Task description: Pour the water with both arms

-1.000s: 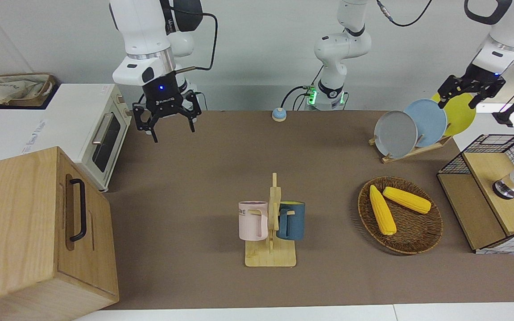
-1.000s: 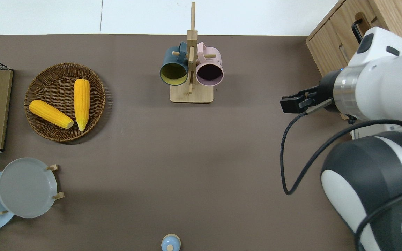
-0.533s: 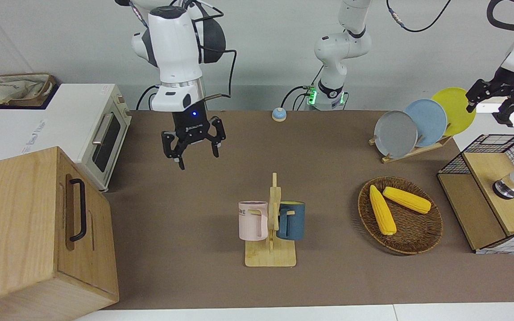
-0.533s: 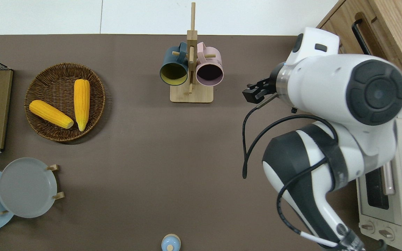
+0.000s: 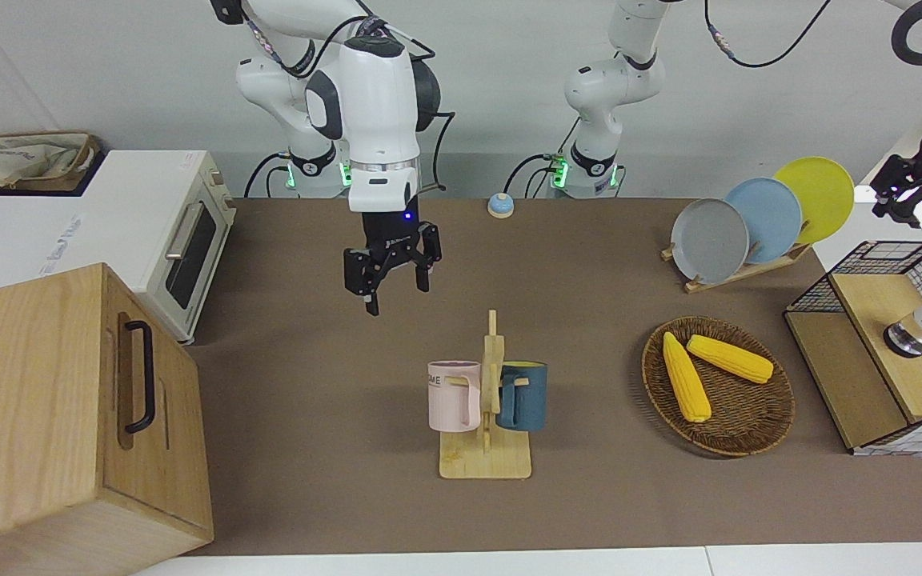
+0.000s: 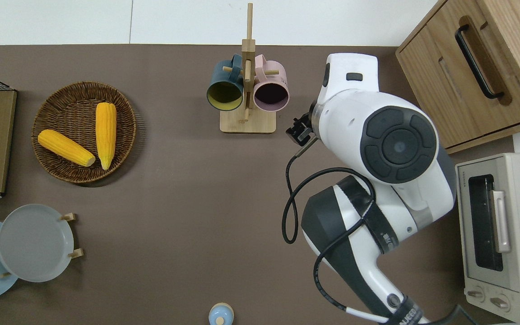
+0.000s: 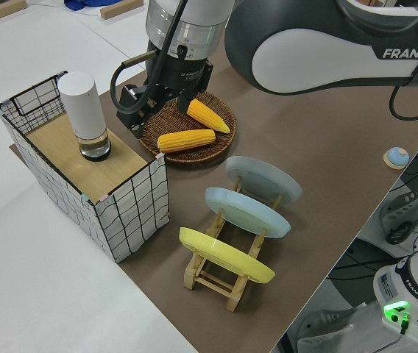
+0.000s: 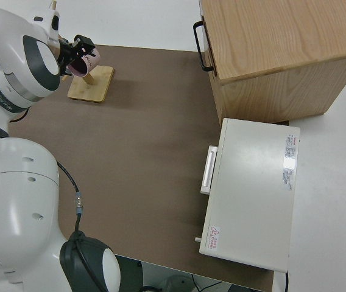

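A pink mug (image 5: 453, 394) and a dark blue mug (image 5: 523, 396) hang on a wooden mug rack (image 5: 487, 460). A white cylindrical bottle (image 7: 84, 109) stands on the wooden top of a wire-grid box (image 7: 121, 206). My right gripper (image 5: 397, 296) is open and empty. In the overhead view it (image 6: 299, 131) is over the table beside the pink mug (image 6: 271, 92), toward the right arm's end. My left gripper (image 5: 909, 210) is open and empty. In the left side view it (image 7: 141, 121) hangs close beside the bottle.
A wicker basket (image 5: 749, 432) holds two corn cobs (image 5: 685, 376). Three plates stand in a rack (image 5: 737, 272). A wooden cabinet (image 5: 69, 416) and a white toaster oven (image 5: 181, 240) stand at the right arm's end. A small blue bell (image 5: 499, 206) is near the robots.
My right gripper has swung away from the toaster oven toward the mug rack and come lower. My left gripper has moved from the plates toward the wire-grid box and bottle.
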